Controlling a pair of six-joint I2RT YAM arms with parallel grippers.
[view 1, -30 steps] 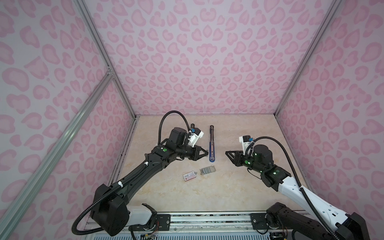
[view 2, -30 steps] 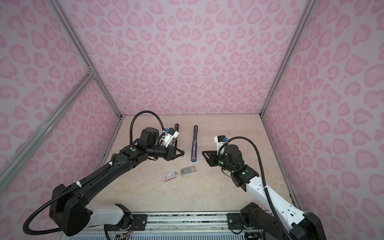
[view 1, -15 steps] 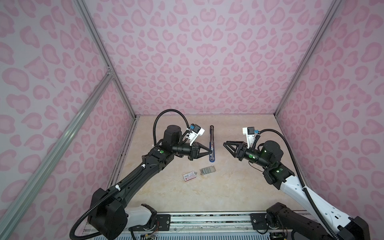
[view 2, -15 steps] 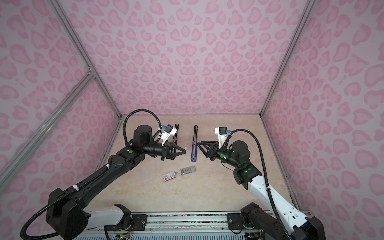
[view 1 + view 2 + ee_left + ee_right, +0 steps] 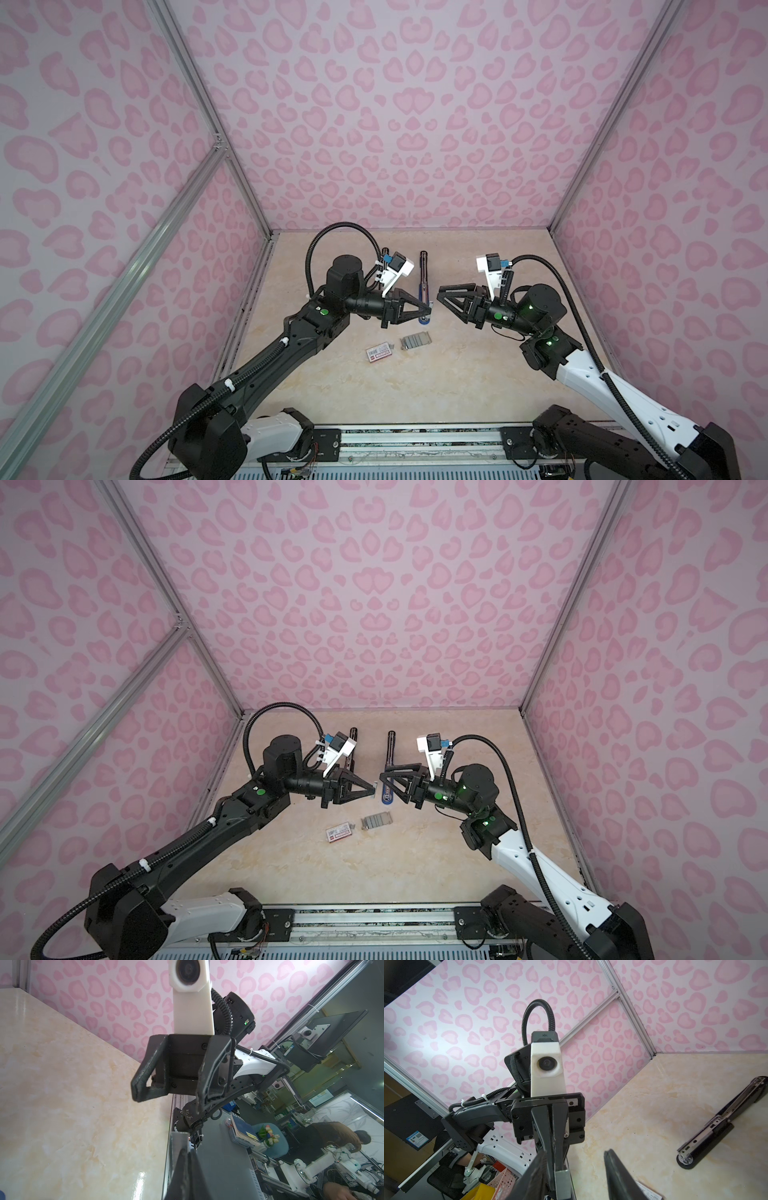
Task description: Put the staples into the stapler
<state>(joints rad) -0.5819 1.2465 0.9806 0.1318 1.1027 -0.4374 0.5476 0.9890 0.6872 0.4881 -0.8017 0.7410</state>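
The left gripper (image 5: 430,309) is clamped fully closed on a small grey metal piece, seemingly a strip of staples (image 5: 562,1182). It holds this in the air near the lower end of the stapler (image 5: 423,270), which lies opened flat on the desk (image 5: 478,374) and runs up the middle of both top views. The right gripper (image 5: 440,293) faces it tip to tip, jaws about half apart and empty. A silvery block of staples (image 5: 415,341) lies on the desk just below the two grippers in the frame, with a small white box (image 5: 379,353) at its lower left.

This looks like a mid-air handover or re-grip. The right gripper would need to close squarely on the free end without snapping the strip, and the left should let go only afterwards.

In the top views the strip is only a pale fleck, so its length and tilt cannot be told. The right wrist view cuts it off at the bottom edge. In a top view a second dark bar (image 5: 353,746) sits half hidden behind the left arm's camera, and I cannot tell what it is.
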